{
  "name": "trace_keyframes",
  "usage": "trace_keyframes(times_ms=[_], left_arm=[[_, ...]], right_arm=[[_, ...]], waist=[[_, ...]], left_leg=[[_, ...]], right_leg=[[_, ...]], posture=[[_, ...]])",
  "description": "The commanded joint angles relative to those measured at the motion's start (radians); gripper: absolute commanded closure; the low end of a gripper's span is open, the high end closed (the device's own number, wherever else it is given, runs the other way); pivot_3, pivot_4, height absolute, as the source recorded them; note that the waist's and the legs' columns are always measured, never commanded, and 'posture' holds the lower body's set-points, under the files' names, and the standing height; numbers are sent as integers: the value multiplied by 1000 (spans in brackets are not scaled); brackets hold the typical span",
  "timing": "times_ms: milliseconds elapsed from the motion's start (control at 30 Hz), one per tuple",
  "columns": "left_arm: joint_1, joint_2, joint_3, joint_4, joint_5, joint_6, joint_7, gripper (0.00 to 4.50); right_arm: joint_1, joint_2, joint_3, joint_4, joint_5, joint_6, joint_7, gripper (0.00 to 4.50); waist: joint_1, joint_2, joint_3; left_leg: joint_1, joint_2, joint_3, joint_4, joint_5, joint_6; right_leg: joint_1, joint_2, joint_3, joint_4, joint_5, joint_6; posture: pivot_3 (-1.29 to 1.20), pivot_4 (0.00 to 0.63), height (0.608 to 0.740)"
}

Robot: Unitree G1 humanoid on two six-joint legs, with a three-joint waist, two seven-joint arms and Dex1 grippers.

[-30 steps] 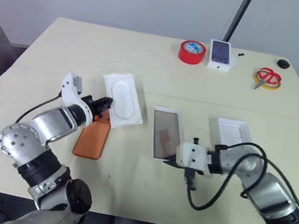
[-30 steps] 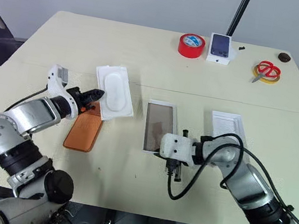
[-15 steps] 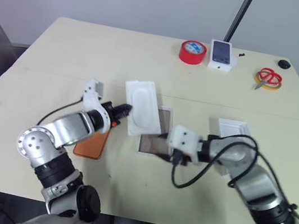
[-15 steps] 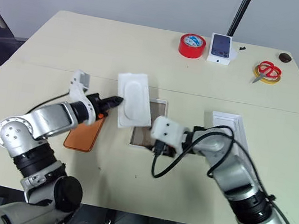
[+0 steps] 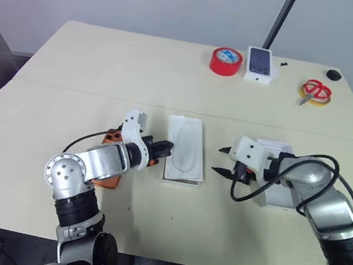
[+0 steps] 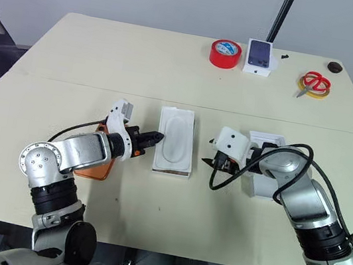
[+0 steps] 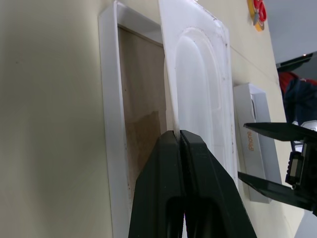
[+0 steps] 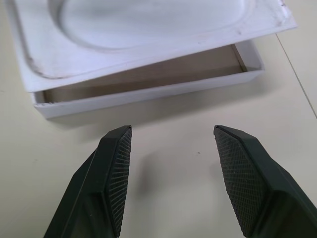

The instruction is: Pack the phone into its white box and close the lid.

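The left gripper (image 7: 179, 136) is pinched on the white insert (image 5: 186, 146), held over the white box (image 7: 111, 114) mid-table, the phone (image 6: 93, 168) lies left of it, and the right gripper (image 8: 171, 144), spread wide, hovers between box and lid (image 6: 259, 183).

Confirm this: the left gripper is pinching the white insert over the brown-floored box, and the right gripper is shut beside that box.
One detail is wrong. The left gripper does pinch the white insert over the white box, but the right gripper is open, not shut: the right wrist view shows its two fingers spread apart above bare table beside that box.
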Motion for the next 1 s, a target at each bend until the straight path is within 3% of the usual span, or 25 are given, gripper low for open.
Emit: trace_keyframes(times_ms=[33, 167, 267, 367, 400, 533, 767, 1000], left_arm=[[7, 11, -33, -14, -55, -40, 1, 3549], [19, 61, -50, -15, -101, -78, 12, 1605], [23, 123, -50, -11, -145, -119, 21, 1537], [23, 220, -59, -20, -165, -157, -5, 1537], [24, 261, -67, -28, -152, -163, -28, 1537], [43, 435, -93, -53, -47, -223, -176, 1537], [215, 740, -207, -174, 246, -473, -632, 1537], [478, 915, -256, -272, 487, -750, -998, 1537]], right_arm=[[-30, 0, -29, 16, -11, -39, -16, 1694], [-51, 10, -30, 48, -15, -58, -25, 1694], [-67, 19, -35, 63, -4, -74, -28, 2609], [-95, 46, -38, 73, 5, -65, -41, 4172], [-107, 60, -37, 76, 4, -57, -49, 4470], [-158, 136, -11, 91, -2, -15, -88, 4470], [-258, 301, 104, 194, -98, 30, -192, 4470], [-305, 387, 174, 318, -175, -7, -244, 4470]], waist=[[-1, 0, 0], [-1, 0, 0], [-2, 0, 0], [-3, 0, 0], [-2, 0, 0], [-5, 0, 0], [-5, 0, 0], [-3, 0, 0]], left_leg=[[0, 0, 0, 0, 0, 0], [0, 0, 0, 0, 0, 0], [0, 0, 0, 0, 0, 0], [0, 1, 0, 0, 0, 0], [0, 1, 0, 0, 1, -1], [0, 1, 0, 0, 3, -5], [0, 1, 1, -1, 3, -5], [-1, 2, 2, -3, 1, -1]], right_leg=[[0, 0, 0, 0, 0, 0], [0, 0, 0, 0, 0, 0], [0, 0, 0, 0, 0, 0], [0, 0, 0, 0, 0, 0], [0, 0, 0, 0, 0, 0], [-1, 1, 0, 0, 0, 0], [-2, 0, 0, 0, 0, 0], [-3, -2, 0, 0, 0, -1]], posture=[[0, 150, 732], [0, 150, 732], [0, 150, 732], [0, 150, 732], [0, 150, 732], [0, 150, 732], [0, 150, 732], [0, 150, 732]])
